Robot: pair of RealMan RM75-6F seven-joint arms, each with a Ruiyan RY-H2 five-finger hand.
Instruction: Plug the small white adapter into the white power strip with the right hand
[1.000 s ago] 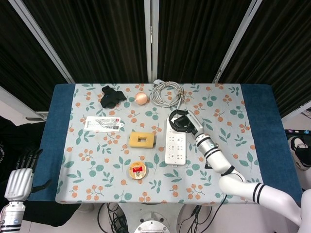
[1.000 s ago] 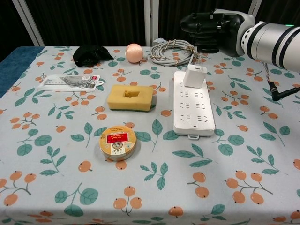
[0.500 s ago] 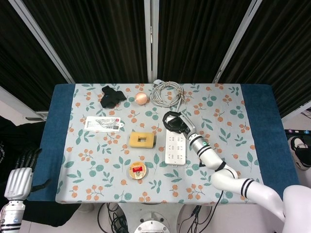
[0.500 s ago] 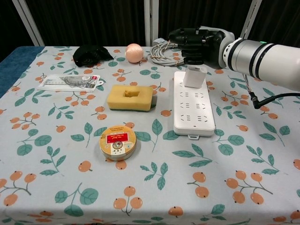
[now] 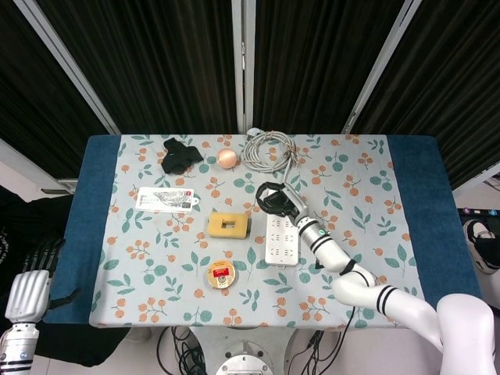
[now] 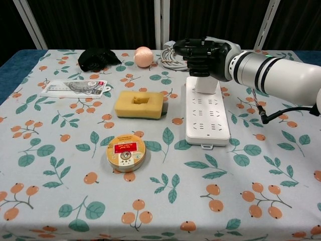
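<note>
One floral tablecloth | black curtains behind | right hand fingers over adapter, grip unclear

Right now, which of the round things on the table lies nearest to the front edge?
The round tin with the red label, in front of the yellow sponge. The peach-coloured ball lies far back, beside the coiled grey cable.

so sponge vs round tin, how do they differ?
The sponge is a yellow rectangular block with a hole in its top; the tin is a flat disc with a red label. The sponge lies farther from the chest camera, level with the power strip's far half; the tin sits nearer. Both lie flat, untouched.
</note>
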